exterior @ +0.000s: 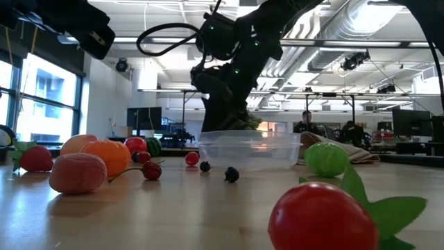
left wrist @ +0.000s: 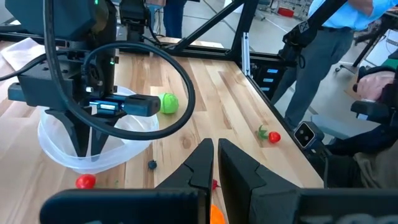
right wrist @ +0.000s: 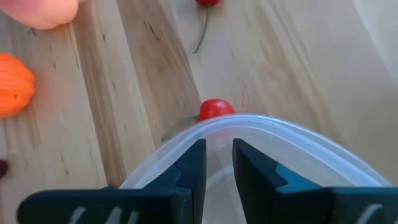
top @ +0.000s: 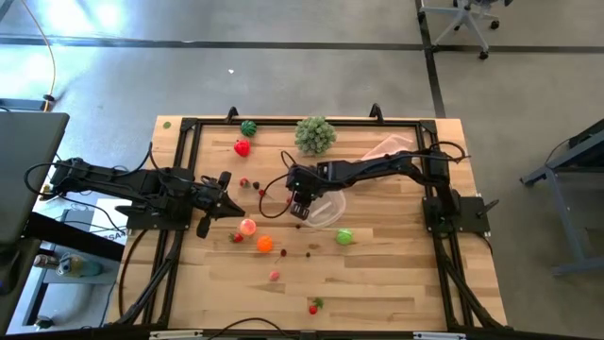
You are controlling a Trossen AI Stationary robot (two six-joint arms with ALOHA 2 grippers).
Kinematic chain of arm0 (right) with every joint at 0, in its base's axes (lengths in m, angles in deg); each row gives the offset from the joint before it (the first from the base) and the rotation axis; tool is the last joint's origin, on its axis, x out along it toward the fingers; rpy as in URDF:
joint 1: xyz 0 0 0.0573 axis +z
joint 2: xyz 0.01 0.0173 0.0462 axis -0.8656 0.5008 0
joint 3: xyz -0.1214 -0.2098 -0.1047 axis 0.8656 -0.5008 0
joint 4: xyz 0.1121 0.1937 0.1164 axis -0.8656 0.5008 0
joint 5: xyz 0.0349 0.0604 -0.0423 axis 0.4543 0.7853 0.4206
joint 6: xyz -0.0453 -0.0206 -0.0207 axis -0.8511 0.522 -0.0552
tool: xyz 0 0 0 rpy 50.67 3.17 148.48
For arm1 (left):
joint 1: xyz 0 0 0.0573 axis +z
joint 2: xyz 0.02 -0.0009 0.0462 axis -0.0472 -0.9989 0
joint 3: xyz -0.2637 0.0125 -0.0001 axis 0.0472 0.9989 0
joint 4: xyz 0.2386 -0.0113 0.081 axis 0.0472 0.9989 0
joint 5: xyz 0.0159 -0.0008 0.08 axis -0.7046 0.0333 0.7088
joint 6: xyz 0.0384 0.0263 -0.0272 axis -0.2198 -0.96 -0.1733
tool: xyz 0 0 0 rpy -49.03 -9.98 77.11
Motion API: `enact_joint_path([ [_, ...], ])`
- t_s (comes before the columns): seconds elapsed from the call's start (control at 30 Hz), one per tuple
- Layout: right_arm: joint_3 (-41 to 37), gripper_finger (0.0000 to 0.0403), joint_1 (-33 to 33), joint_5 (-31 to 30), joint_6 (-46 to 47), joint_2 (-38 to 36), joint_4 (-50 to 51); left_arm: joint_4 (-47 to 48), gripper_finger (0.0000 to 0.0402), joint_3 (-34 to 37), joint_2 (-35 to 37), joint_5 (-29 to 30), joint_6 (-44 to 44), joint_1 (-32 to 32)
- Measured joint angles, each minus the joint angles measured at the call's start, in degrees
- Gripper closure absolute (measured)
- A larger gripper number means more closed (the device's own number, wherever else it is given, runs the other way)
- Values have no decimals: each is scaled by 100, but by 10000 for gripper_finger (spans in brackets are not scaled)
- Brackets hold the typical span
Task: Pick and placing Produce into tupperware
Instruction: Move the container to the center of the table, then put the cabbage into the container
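Clear tupperware (right wrist: 267, 143) — right pincer (right wrist: 216, 163) inside

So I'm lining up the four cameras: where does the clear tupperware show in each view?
High view: tupperware at table centre, under the right gripper.
Low view: centre, behind the dark berries.
Left wrist view: on the left.
Right wrist view: rim across the bottom.
Shared landmark, except in the right wrist view: bright green fruit beside it.

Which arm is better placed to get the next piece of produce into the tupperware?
Probably left: the left gripper hangs high above the table on the orange piece's side, while the right gripper is over the tupperware rim.
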Motion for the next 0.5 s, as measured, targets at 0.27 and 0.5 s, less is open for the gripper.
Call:
enact_joint_path([
  [0.27, 2, 335, 0, 24, -271, -21, 22, 0, 387, 0, 1, 0, 0, 0],
  [0.5, 797, 335, 176, -349, -651, -28, 1345, 0, 387, 0, 1, 0, -114, 0],
])
